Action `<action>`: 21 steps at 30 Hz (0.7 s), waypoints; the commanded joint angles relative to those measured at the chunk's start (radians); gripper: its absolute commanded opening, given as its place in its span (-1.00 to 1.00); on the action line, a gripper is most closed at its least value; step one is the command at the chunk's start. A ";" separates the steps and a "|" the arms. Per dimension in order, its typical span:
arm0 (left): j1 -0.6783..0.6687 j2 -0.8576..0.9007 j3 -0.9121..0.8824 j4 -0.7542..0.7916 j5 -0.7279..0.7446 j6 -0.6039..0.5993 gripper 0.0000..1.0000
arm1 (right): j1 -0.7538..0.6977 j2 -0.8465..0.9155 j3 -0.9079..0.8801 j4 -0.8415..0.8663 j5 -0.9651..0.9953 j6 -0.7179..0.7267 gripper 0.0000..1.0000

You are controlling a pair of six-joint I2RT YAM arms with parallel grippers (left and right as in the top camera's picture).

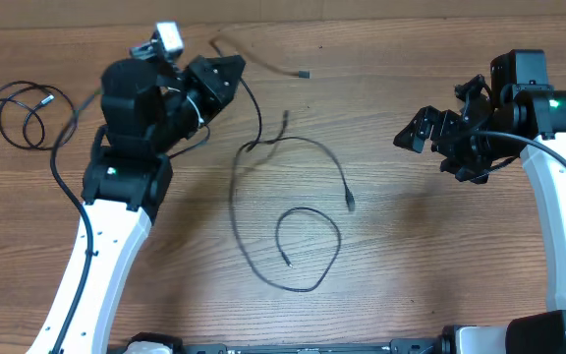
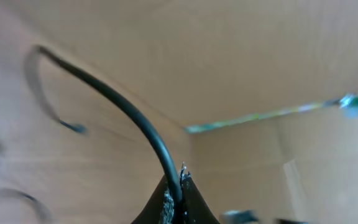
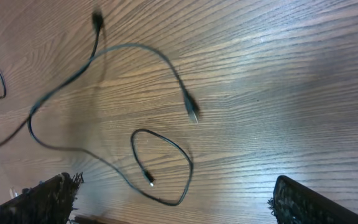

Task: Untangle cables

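Note:
My left gripper (image 1: 226, 74) is raised at the back left and shut on a thin black cable (image 1: 256, 116). That cable hangs from the jaws down to the table. The left wrist view shows the fingers (image 2: 180, 190) pinched on this cable (image 2: 123, 106). On the table's middle the cable runs in a long curve to a plug (image 1: 350, 202), and a loop (image 1: 308, 246) ends in a small plug. My right gripper (image 1: 423, 133) is open and empty, held above the table at the right. The right wrist view shows its fingers (image 3: 179, 208) wide apart with the loop (image 3: 166, 146) beyond them.
A separate coiled black cable (image 1: 23, 113) lies at the far left of the wooden table (image 1: 430, 256). The held cable's own plug end (image 1: 273, 67) sticks out in the air at the back near the left gripper.

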State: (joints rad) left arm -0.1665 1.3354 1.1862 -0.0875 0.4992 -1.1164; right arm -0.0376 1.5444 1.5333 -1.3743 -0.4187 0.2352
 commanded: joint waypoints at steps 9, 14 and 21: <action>0.010 0.034 0.006 0.349 0.299 -0.516 -0.92 | -0.003 -0.013 0.004 0.003 0.000 0.000 1.00; 0.025 0.034 0.010 0.694 0.199 -0.551 -0.91 | -0.003 -0.013 0.004 0.003 0.000 0.000 1.00; 0.031 0.035 0.023 0.615 0.166 -0.439 -0.92 | -0.003 -0.013 0.004 0.003 0.000 0.000 1.00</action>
State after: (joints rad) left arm -0.1417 1.3746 1.1923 0.5983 0.6765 -1.6218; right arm -0.0387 1.5444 1.5333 -1.3735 -0.4187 0.2352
